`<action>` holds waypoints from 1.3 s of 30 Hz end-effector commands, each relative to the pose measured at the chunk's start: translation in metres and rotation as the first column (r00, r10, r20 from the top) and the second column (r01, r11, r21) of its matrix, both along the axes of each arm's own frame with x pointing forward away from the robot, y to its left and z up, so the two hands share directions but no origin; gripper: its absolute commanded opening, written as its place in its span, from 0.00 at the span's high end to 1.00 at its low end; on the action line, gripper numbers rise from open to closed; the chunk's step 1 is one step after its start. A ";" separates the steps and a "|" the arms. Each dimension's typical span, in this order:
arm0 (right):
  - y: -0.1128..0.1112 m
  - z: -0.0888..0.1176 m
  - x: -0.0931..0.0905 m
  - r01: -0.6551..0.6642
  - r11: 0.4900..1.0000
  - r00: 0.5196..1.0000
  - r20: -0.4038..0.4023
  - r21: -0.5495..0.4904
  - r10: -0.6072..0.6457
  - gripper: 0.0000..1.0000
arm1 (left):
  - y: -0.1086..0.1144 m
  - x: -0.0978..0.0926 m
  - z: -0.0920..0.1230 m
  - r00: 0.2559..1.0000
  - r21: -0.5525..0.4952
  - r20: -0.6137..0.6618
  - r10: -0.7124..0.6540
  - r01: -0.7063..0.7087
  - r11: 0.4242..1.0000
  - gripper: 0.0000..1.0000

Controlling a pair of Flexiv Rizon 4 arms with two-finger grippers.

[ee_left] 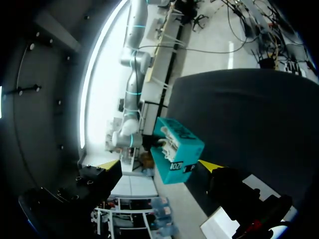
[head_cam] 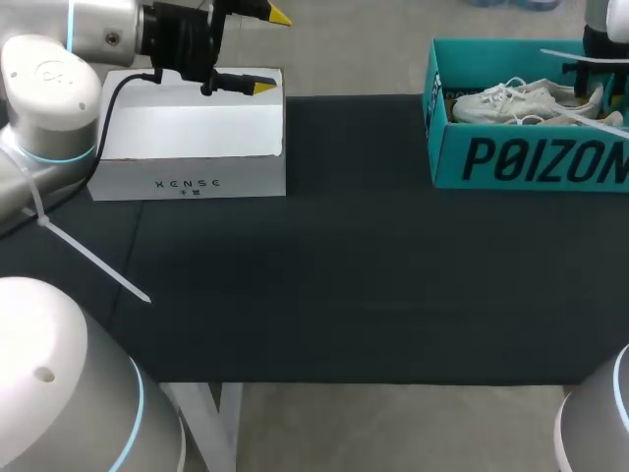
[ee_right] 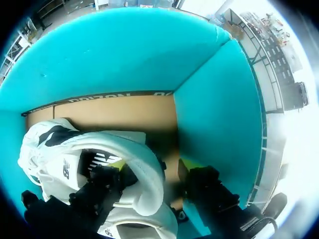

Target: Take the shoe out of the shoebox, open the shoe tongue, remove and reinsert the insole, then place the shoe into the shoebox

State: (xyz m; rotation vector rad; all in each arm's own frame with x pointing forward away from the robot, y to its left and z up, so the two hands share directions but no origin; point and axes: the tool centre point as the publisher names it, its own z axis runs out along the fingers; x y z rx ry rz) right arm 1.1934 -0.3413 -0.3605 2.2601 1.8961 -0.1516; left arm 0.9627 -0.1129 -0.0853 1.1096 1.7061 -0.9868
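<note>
Between the right arm's jaws, down inside the teal shoebox (ee_right: 124,59), stands the heel wall of the white shoe (ee_right: 99,144). One finger sits inside the shoe's collar and the other outside it, with a sliver of box floor showing between, so these jaws are released. Over a white box (head_cam: 187,138) on the dark surface (head_cam: 344,246), the left arm's jaws are spread wide, grasping nothing, the shoebox well ahead of them.
</note>
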 end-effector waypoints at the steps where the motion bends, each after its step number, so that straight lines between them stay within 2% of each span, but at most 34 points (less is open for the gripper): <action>1: 0.005 0.024 0.000 0.021 1.000 0.998 -0.065 0.006 -0.021 0.00 | 0.000 0.000 0.000 1.000 0.004 -0.001 -0.001 0.001 1.000 0.00; 8: 0.017 0.055 -0.002 0.065 0.998 0.997 -0.034 0.024 -0.064 0.00 | 0.000 0.000 0.000 1.000 0.004 -0.001 -0.001 0.001 1.000 0.00; 10: 0.023 0.065 -0.003 0.069 0.996 0.997 -0.026 0.063 -0.067 0.00 | 0.000 0.000 0.000 1.000 0.004 -0.001 -0.001 0.001 1.000 0.00; 14: 0.038 0.083 -0.009 0.042 0.987 0.998 0.043 0.158 -0.049 0.00 | 0.000 0.000 0.000 1.000 0.004 -0.001 -0.001 0.001 1.000 0.00; 17: 0.052 0.092 -0.014 0.007 0.985 0.997 0.070 0.171 -0.020 0.00 | 0.000 0.000 0.000 1.000 0.004 -0.001 -0.001 0.001 1.000 0.00; 23: 0.083 0.107 -0.031 -0.089 0.983 0.993 0.097 0.162 0.074 0.00 | 0.000 0.000 0.000 1.000 0.004 -0.001 -0.001 0.001 1.000 0.00; 31: 0.129 0.127 -0.078 -0.235 0.964 0.971 0.085 0.125 0.226 0.00 | 0.000 0.000 0.000 1.000 0.004 -0.001 -0.001 0.001 1.000 0.00; 39: 0.129 0.127 -0.078 -0.235 0.964 0.971 0.085 0.125 0.226 0.00 | 0.000 0.000 0.000 1.000 0.004 -0.001 -0.001 0.001 1.000 0.00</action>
